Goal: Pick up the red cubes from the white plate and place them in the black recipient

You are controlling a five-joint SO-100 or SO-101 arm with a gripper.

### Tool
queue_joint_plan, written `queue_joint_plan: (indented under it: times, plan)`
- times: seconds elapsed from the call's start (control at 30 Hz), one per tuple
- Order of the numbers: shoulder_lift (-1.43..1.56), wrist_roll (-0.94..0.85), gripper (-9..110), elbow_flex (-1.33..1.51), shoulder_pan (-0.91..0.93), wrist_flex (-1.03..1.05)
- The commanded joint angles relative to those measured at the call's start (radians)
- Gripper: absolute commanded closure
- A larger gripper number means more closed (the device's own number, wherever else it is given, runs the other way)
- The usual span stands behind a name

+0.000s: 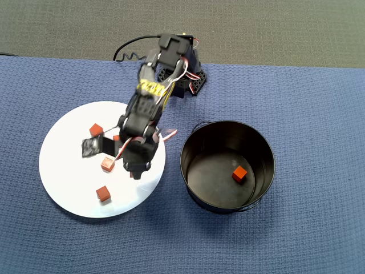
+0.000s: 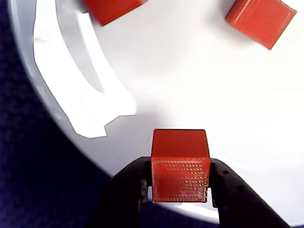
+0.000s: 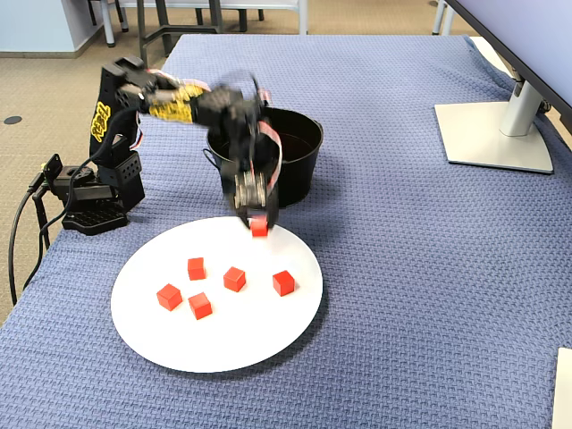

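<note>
My gripper (image 2: 180, 190) is shut on one red cube (image 2: 180, 173), its black jaws pressing both sides. In the fixed view the held cube (image 3: 259, 227) hangs just above the far edge of the white plate (image 3: 223, 349), close to the black recipient (image 3: 299, 165). Several more red cubes lie on the plate, among them one (image 3: 234, 279) and another (image 3: 283, 282). From overhead, the gripper (image 1: 136, 170) is over the plate's right side (image 1: 68, 171) and covers the held cube. The black recipient (image 1: 197, 149) stands to the right with one red cube (image 1: 239, 174) inside.
The arm's base (image 3: 94, 201) is clamped at the table's far left edge in the fixed view, with a cable trailing off. A monitor stand (image 3: 496, 134) sits at the right. A blue woven cloth (image 1: 296, 240) covers the table.
</note>
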Motion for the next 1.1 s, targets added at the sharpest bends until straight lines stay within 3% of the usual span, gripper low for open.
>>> queue_joint_plan:
  times: [0.0, 0.2, 0.4, 0.5, 0.73, 0.93, 1.07]
  plan:
    - [0.249, 0.086, 102, -0.087, -0.081, 0.067]
    - [0.433, 0.202, 102, -0.032, -0.275, 0.054]
    - [0.434, 0.299, 100, 0.140, -0.543, -0.021]
    - [0.408, 0.284, 71, 0.216, -0.630, -0.063]
    - [0.310, 0.189, 67, -0.011, -0.416, 0.066]
    - [0.199, -0.112, 70, -0.147, -0.118, 0.132]
    - [0.123, -0.387, 69, -0.160, 0.043, 0.055]
